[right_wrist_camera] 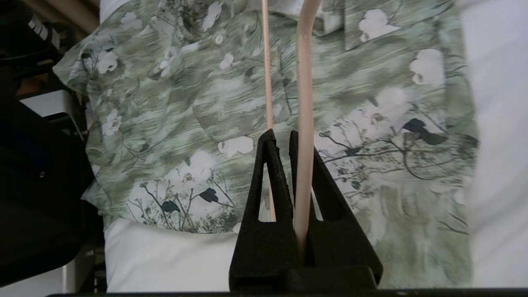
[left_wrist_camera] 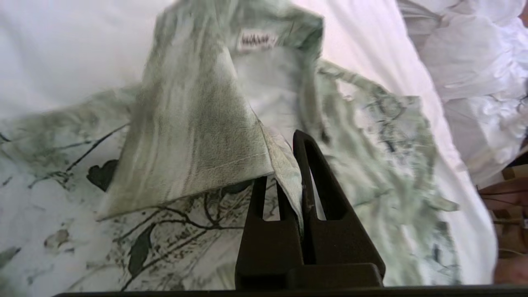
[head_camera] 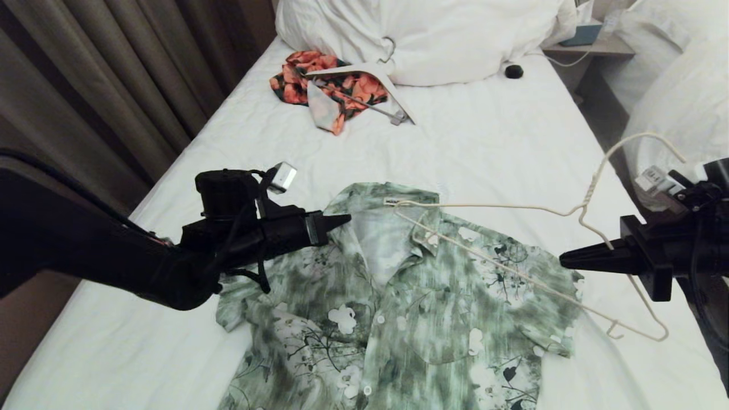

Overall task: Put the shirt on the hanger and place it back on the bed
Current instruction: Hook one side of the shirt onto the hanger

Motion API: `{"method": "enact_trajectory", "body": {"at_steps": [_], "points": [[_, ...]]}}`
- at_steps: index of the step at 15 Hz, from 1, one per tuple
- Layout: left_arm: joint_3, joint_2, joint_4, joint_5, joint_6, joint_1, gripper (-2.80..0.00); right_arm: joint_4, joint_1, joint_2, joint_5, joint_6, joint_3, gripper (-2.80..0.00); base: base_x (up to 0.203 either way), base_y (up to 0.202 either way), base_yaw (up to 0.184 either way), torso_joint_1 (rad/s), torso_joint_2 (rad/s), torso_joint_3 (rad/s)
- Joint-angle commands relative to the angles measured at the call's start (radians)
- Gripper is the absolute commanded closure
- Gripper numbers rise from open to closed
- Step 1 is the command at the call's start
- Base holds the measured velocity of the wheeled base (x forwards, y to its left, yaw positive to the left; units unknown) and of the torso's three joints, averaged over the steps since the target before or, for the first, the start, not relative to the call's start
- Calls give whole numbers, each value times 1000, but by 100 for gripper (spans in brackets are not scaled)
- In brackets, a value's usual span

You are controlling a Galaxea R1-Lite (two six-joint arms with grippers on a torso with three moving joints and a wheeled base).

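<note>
Pale green shirt (head_camera: 393, 302) spread face-up on bed (head_camera: 495, 148), near the foot end, collar toward the pillows (head_camera: 421, 34), long axis along the bed's length, hem running out of the head view at the near edge. Front partly open at the neck, white collar label (head_camera: 392, 200) showing.

Left gripper (head_camera: 342, 220) at the shirt's collar, on the curtain (head_camera: 85, 85) side of the bed, jaws closed on a fold of collar cloth; in the left wrist view, fabric pinched between the fingertips (left_wrist_camera: 307, 173) and lifted off the shirt body.

Right gripper (head_camera: 569, 259) over the opposite bed edge, pointing inward toward the shirt, jaws clamped on the hanger (head_camera: 512, 273). Cream wire hanger held above the shirt's shoulder, tilted, long axis crossing the bed diagonally: one end tip reaching into the collar by the label, other end out past the sleeve near the bed's side edge, hook (head_camera: 643, 142) rising toward the pillow end. Wire seen between the closed fingers (right_wrist_camera: 272, 165) in the right wrist view.

Orange floral garment (head_camera: 324, 85) and broad white hanger (head_camera: 370, 80) by the pillows; small black object (head_camera: 514, 71) beside them.
</note>
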Motion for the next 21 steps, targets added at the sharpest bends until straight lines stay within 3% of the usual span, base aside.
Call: {"method": "enact_trajectory", "body": {"at_steps": [1,4,8,14,18,21], "points": [[2,-94,30,-3,1,-2,0,2,22,23,-1,-5,-1,0,0,0,0,0,0,0],[0,-181,99,-2,3,-18,0,5,74,27,-55,-3,-5,0,0,0,0,0,0,0],[0,-343,216,-2,4,-68,0,9,110,7,-59,4,-6,0,0,0,0,0,0,0],[-15,-528,375,38,19,-276,0,5,214,-10,-59,33,-51,0,0,0,0,0,0,0],[-91,-525,477,129,68,-396,0,5,287,-35,-68,63,-64,0,0,0,0,0,0,0],[-133,-458,493,163,102,-445,0,7,326,-54,-69,74,-63,0,0,0,0,0,0,0]]}}
